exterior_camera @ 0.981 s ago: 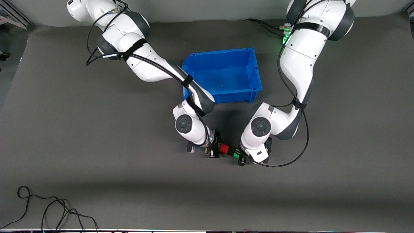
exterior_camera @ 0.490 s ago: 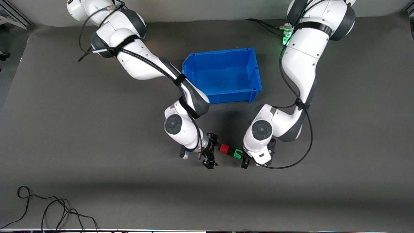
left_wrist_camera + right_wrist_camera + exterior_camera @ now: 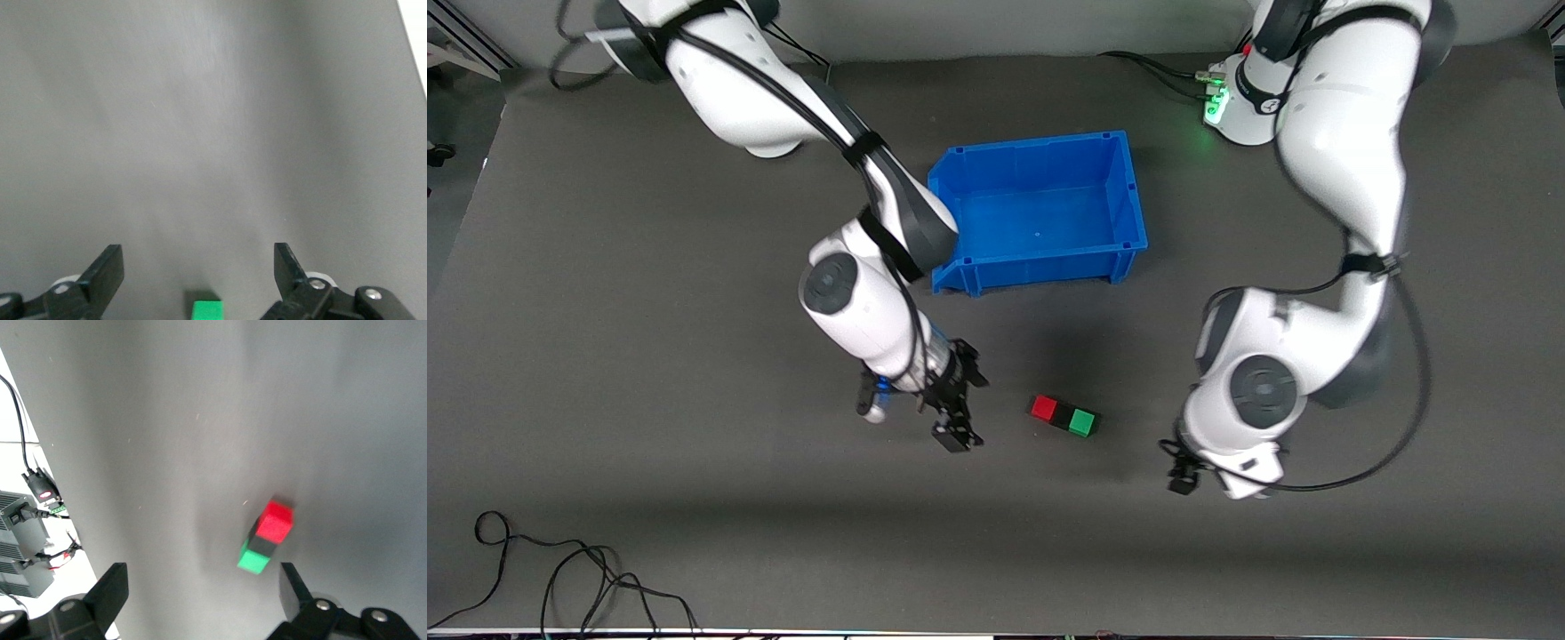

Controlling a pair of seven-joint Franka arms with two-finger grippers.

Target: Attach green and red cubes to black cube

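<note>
A dark grey surface [image 3: 649, 373] is shown, spanned by 2 white arms whose bases stand along its robot edge. The largest item carried is a blue bin [image 3: 1129, 191], open-topped and placed between the arms, farther from the front camera than the cubes.

The right gripper [image 3: 959, 407] is held over bare surface toward the right arm's end of the table, near the red end of the cube row; its fingers [image 3: 107, 597] are seen spread apart with nothing between them. The left gripper [image 3: 1188, 465] is held over bare surface toward the left arm's end, near the green end of the row; its fingers [image 3: 107, 273] are likewise spread apart and unloaded.

A loose black cable [image 3: 560, 569] is laid in coils at the surface edge nearest the front camera, toward the right arm's end, well apart from everything else.

The 3 cubes are seen joined in 1 straight row on the surface between the 2 grippers, touched by neither: the red cube [image 3: 1043, 407] at the right arm's end, the black cube [image 3: 1062, 415] in the middle, the green cube [image 3: 1082, 421] at the left arm's end. No object is seen between the row and either gripper.
</note>
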